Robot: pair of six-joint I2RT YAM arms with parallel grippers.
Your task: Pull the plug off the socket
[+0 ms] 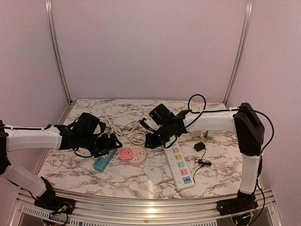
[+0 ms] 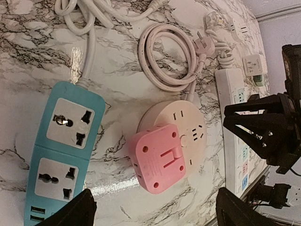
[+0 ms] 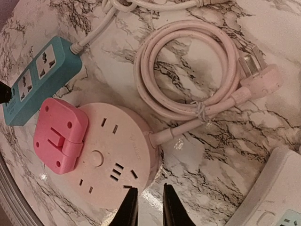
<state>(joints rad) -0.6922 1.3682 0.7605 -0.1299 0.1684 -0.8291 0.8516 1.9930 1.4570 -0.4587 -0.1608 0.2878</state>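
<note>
Pink square plastic plug [image 2: 160, 160] sits plugged into the round cream plastic socket [image 2: 190, 123] on the marble table [image 2: 28, 47], just beside a teal power strip [image 2: 63, 146]. Left gripper [image 2: 157, 207] spread wide, empty, above the plug. Right gripper [image 3: 150, 207] pinched nearly closed on nothing, tips near the socket's rim.
</note>
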